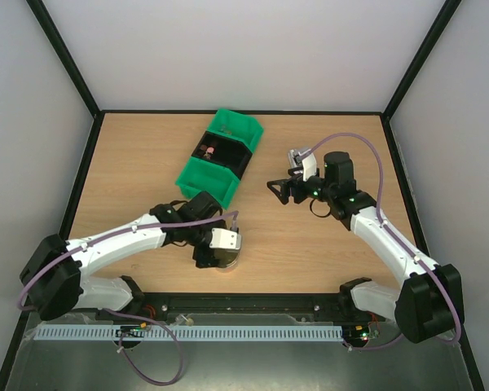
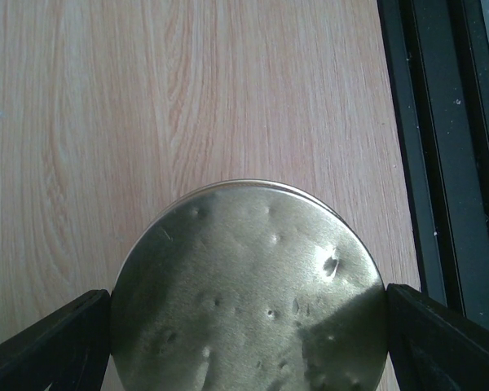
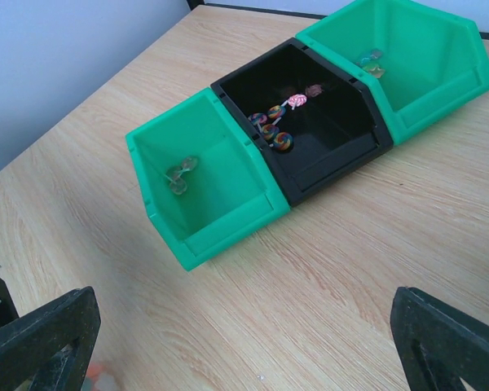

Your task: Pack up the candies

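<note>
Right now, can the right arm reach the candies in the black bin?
Probably yes: the right arm has open jaws, the candies lie uncovered in the black bin, and only bare table lies between.

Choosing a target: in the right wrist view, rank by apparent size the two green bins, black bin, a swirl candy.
Near green bin, far green bin, black bin: alike, distances differ, unranked.
Then swirl candy, smallest.

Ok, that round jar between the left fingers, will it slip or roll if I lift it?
Probably slippery: its lid looks shiny metal, and flat fingers meet its curved rim only narrowly. Tipped sideways, it would likely roll.
</note>
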Action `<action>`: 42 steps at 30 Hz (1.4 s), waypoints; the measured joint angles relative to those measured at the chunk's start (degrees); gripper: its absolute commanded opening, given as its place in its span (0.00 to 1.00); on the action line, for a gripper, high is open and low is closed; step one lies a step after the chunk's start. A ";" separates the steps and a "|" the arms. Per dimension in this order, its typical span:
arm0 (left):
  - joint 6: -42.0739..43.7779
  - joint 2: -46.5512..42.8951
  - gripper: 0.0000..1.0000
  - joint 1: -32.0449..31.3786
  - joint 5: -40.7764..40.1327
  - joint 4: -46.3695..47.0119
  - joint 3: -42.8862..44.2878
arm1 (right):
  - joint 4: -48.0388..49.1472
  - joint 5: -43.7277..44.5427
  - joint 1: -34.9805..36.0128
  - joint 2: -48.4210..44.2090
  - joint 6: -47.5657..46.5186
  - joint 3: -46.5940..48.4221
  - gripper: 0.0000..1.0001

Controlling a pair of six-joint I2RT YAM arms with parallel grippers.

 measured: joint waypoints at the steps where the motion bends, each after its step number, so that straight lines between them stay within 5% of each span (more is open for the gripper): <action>1: 0.00 0.22 0.67 -0.26 -0.20 0.22 -0.13 | 0.00 0.04 0.00 0.00 0.15 0.00 0.99; 42: 0.04 5.49 0.68 -2.34 -5.03 2.01 0.85 | 0.02 -1.31 0.00 0.76 4.02 0.02 0.98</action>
